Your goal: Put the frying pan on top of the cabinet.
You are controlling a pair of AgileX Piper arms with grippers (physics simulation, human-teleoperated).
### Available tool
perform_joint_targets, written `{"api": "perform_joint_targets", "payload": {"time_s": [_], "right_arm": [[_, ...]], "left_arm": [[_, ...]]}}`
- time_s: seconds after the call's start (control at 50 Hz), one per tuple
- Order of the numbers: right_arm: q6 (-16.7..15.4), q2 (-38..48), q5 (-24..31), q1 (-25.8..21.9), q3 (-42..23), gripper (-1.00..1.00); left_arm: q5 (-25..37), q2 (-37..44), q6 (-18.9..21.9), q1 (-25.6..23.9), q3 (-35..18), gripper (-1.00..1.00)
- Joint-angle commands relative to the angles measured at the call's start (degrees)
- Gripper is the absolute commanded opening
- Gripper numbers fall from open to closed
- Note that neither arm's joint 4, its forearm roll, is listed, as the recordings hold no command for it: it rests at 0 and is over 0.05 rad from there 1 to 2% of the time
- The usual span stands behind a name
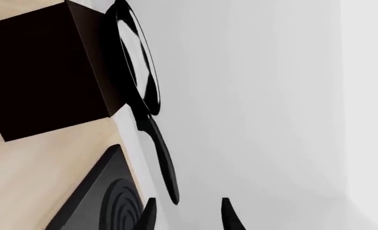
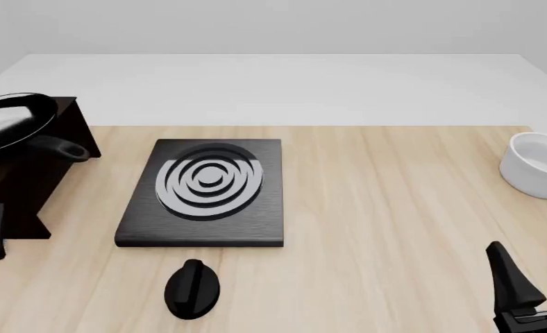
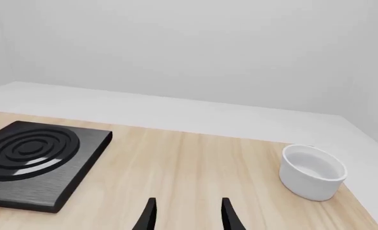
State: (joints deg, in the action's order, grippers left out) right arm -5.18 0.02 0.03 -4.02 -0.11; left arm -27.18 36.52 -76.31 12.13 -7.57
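- The left pincer [image 1: 187, 214] showed only as two dark fingertips in its own wrist view, spread apart with nothing between them; in the front view only a dark part of that arm sat at the left edge, and the pincer itself could not be made out there.
- The right pincer [image 2: 533, 274] stood low at the front right of the table, its fingers spread and empty; its wrist view showed the same two tips apart.
- One frying pan [image 2: 12, 122] rested on top of the one cabinet [image 2: 32, 177] at the far left of the table [image 2: 384, 208], its handle [image 2: 65, 148] sticking out over the cabinet's right edge.
- One black slab with silver rings [image 2: 204, 191] lay flat near the middle, just right of the cabinet but apart from it.
- One black knob [image 2: 192, 288] lay in front of the slab, near its front edge.
- One white bowl [image 2: 539, 164] stood upright at the far right, well apart from the slab.
- The left wrist view showed pan, cabinet and a corner of the slab, not the bowl; the right wrist view showed bowl and slab, not the pan or cabinet.
- The table was pale wood with a white strip along its far side; plain pale grey walls lay behind it.
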Motion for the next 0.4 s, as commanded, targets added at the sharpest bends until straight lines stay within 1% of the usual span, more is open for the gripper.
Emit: {"api": "perform_joint_targets", "payload": {"time_s": [0.02, 0.06, 0.08, 0.14, 0.2, 0.26, 0.28, 0.3, 0.32, 0.36, 0.4], "right_arm": [[0.22, 0.00, -0.17, 0.00, 0.00, 1.00], [0.28, 0.00, -0.25, 0.04, 0.00, 1.00], [0.28, 0.00, -0.24, 0.04, 0.00, 1.00], [0.53, 0.00, -0.43, 0.21, 0.00, 1.00], [0.59, -0.01, -0.59, 0.27, 0.01, 1.00], [0.81, -0.01, -0.71, 0.31, 0.01, 1.00], [0.84, -0.01, -0.73, 0.33, 0.01, 1.00], [0.84, -0.01, -0.73, 0.33, 0.01, 1.00], [0.93, -0.01, -0.78, 0.36, 0.01, 1.00], [0.94, -0.01, -0.80, 0.36, 0.01, 1.00], [1.08, -0.01, -0.84, 0.47, 0.01, 1.00]], "left_arm": [[16.64, -17.38, 1.75, 0.50, 1.20, 1.00], [20.61, -20.81, 2.53, 0.00, 0.55, 1.00], [20.75, -20.93, 2.53, -0.01, 0.53, 1.00], [27.28, -26.18, 3.81, -0.61, -0.49, 1.00], [31.96, -29.76, 4.65, -0.89, -1.44, 1.00], [38.24, -34.04, 6.59, -1.30, -3.05, 1.00], [39.78, -35.45, 6.68, -1.53, -3.17, 1.00], [39.88, -35.54, 6.68, -1.54, -3.18, 1.00], [42.11, -36.45, 7.94, -1.48, -4.14, 1.00], [42.38, -36.40, 8.32, -1.65, -4.58, 1.00], [43.78, -36.47, 10.05, -0.89, -5.78, 1.00]]}}
